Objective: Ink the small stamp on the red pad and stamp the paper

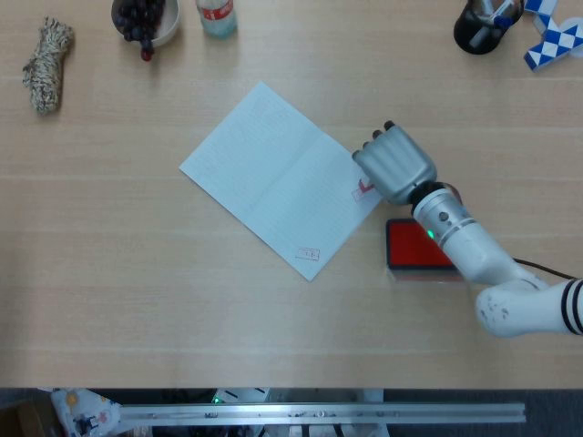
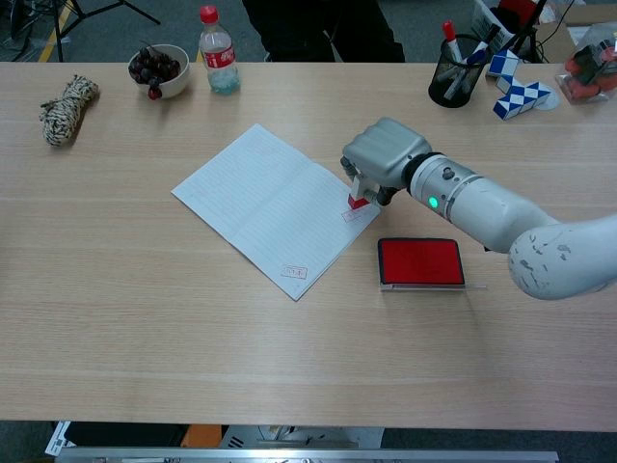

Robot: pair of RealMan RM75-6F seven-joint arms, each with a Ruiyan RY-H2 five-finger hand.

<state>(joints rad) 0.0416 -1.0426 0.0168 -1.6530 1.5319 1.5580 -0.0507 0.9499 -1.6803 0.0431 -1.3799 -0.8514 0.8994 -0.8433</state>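
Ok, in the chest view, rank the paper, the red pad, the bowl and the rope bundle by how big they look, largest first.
1. Paper, clearly largest.
2. Red pad.
3. Bowl and rope bundle look about alike; both sit farther from the camera than the pad, so I won't rank them against each other.
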